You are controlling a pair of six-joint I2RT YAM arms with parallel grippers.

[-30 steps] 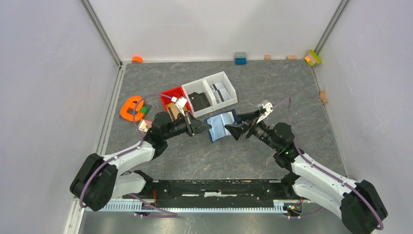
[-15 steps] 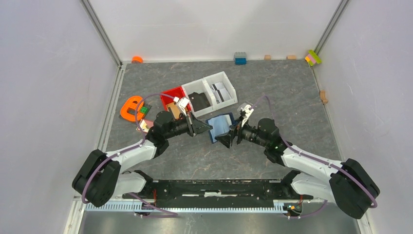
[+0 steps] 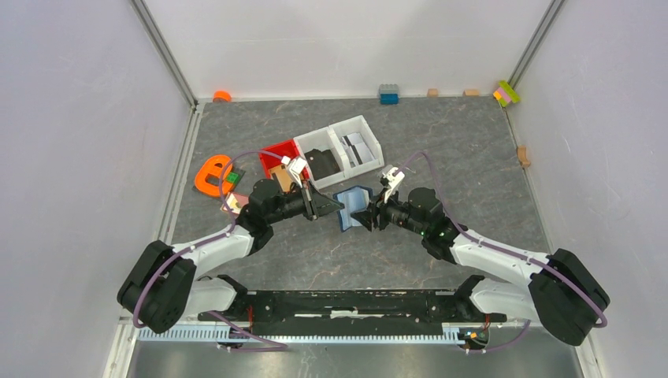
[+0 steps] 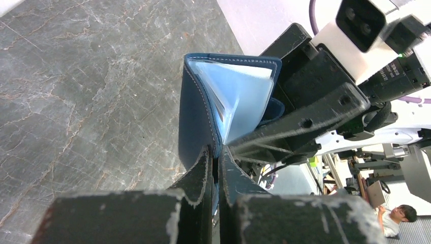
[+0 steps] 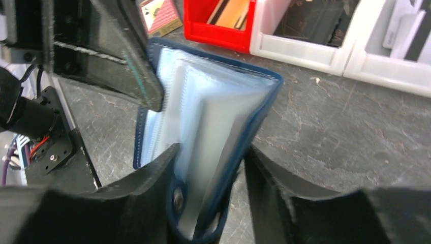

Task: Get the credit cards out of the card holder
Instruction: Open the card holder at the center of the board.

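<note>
**Card holder (image 3: pixel 352 206) being gripped from both sides, near the white bins (image 3: pixel 331 127)**
One cover is being pinched by the left gripper (image 4: pixel 214 152), jaws pressed together. The other cover is being straddled by the right gripper (image 5: pixel 211 150), jaws apart; whether it is being squeezed cannot be told.

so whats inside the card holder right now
Light blue sleeves show inside the card holder. Whether anything sits in them is hidden by the half-closed cover and the right gripper.
</note>
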